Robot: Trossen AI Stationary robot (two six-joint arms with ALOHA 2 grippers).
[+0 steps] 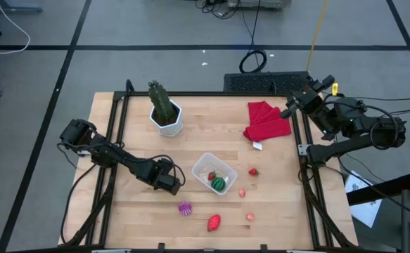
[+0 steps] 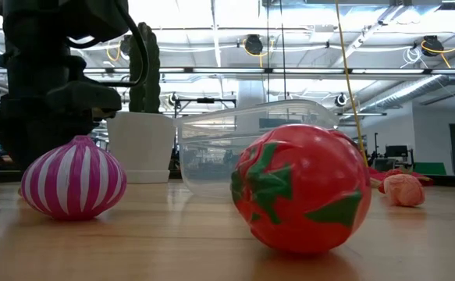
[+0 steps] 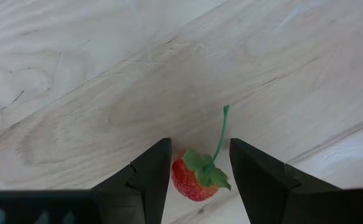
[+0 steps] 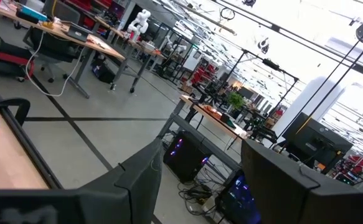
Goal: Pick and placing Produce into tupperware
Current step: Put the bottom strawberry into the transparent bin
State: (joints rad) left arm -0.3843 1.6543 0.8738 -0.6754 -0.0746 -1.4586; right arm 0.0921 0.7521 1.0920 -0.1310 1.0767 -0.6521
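L claw (image 3: 200, 168) released, straddling a strawberry (image 3: 193, 178) on bench (image 1: 134, 133) just left of tupperware (image 1: 206, 169); its stem runs along the gap. R claw (image 4: 197, 180) released, parked far off; I'd use L.

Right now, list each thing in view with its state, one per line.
Left claw: open, fingers either side of a small strawberry, not clamped.
Right claw: open, empty, off the table's right edge.
Tupperware: lidless, holding the green striped melon.
Purple ridged piece: loose on the table.
Red cloth: crumpled.
Cactus: upright in its white pot.
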